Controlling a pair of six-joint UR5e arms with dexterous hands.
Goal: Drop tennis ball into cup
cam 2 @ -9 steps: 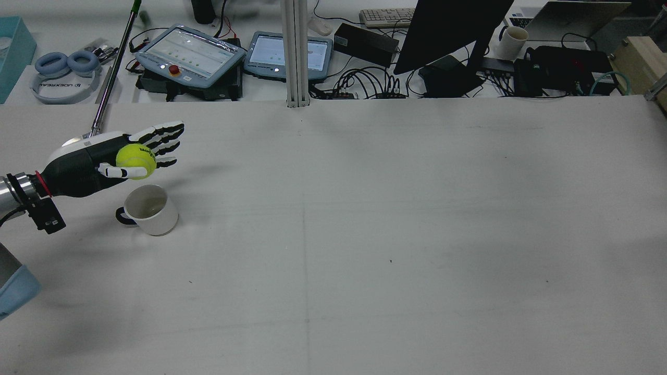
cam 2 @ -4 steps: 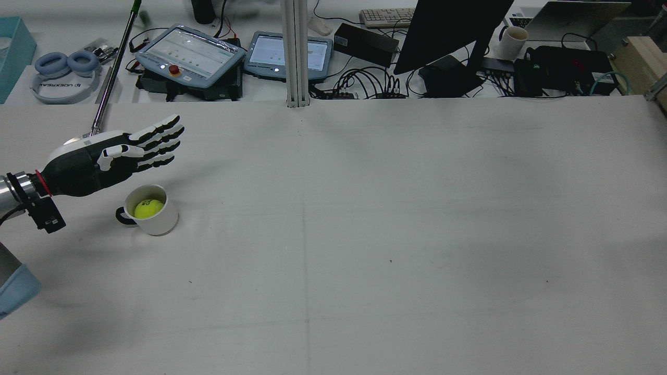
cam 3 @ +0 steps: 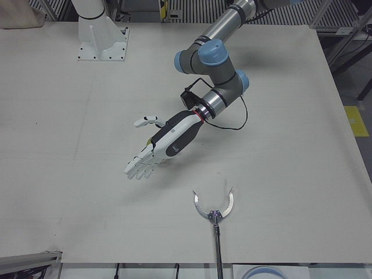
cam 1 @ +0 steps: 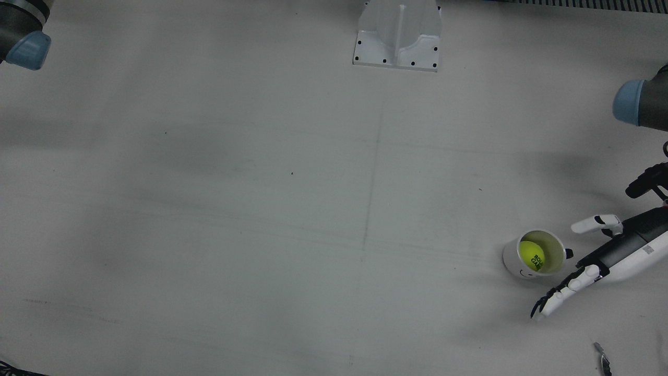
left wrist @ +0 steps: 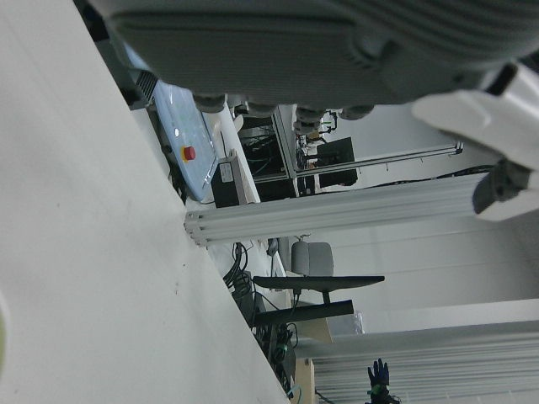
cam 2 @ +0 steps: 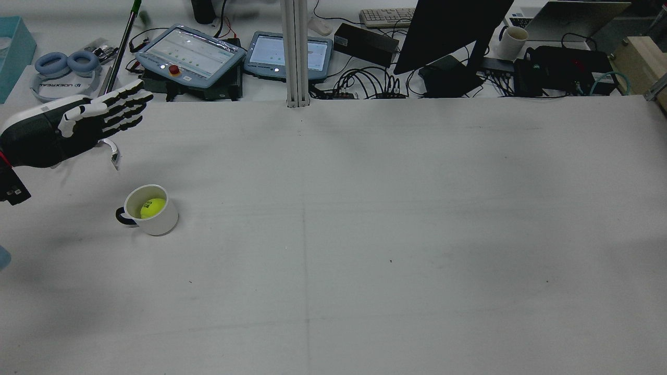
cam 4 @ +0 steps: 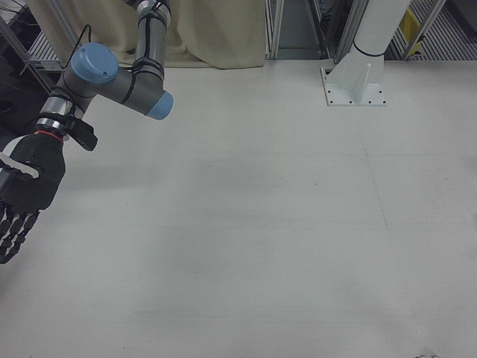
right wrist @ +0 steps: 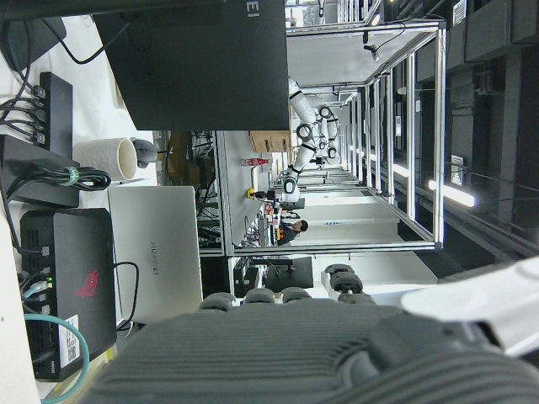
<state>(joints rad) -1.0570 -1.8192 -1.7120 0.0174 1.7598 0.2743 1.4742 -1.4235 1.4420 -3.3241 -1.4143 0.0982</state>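
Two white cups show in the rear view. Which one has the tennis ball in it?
The cup on the table near the left hand, with the dark handle; the yellow tennis ball sits inside it. The other mug stands on the far desk by the monitor.

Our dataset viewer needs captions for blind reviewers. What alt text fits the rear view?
A yellow-green tennis ball sits inside a white ceramic mug on a pale grey table. The robot's black-and-white left hand hovers open, up and to the left, holding nothing.

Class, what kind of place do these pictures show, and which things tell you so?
Probably a robotics lab: a robot arm with an open left hand above a white table, with teach pendants and a monitor behind it.
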